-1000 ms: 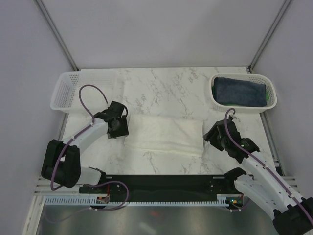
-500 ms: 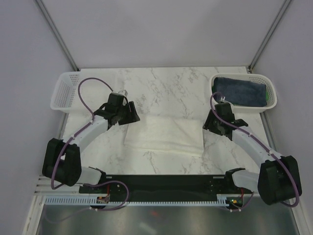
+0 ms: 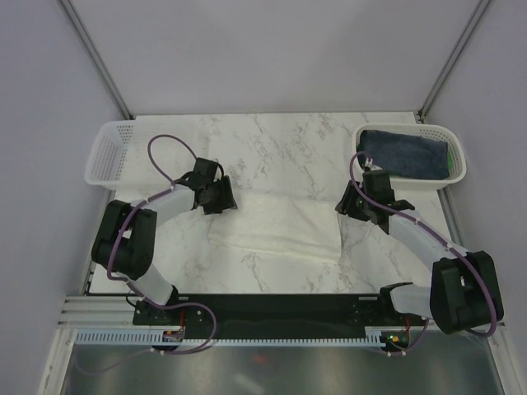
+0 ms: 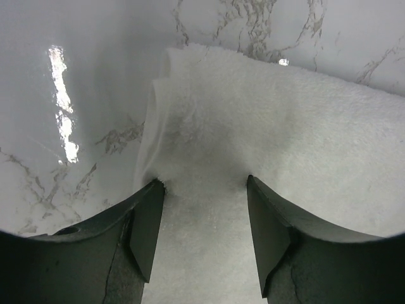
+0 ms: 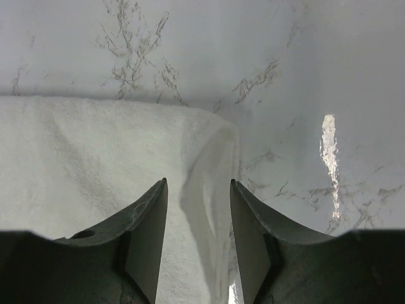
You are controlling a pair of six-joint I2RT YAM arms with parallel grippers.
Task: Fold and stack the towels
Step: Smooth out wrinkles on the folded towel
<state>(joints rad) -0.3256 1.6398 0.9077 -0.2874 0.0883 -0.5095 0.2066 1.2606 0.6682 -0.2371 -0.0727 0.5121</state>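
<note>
Midway across the counter [image 3: 280, 140] lay the folded cream towel [image 3: 276, 229]. The left pincer [image 4: 204, 183] straddled its far-left corner, jaws apart, and the right pincer [image 5: 198, 183] did likewise at its far-right corner. The navy towel [image 3: 403, 152] sat in the far-right basket [image 3: 458, 170].

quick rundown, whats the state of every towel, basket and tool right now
cream-white towel, folded, lying flat on the table between the tools
navy towel, folded, inside the right basket
green towel, only an edge showing by the navy towel
left basket, empty
right basket, holding two towels
left tool, open, astride the cream-white towel's left end
right tool, open, over its right end
</note>
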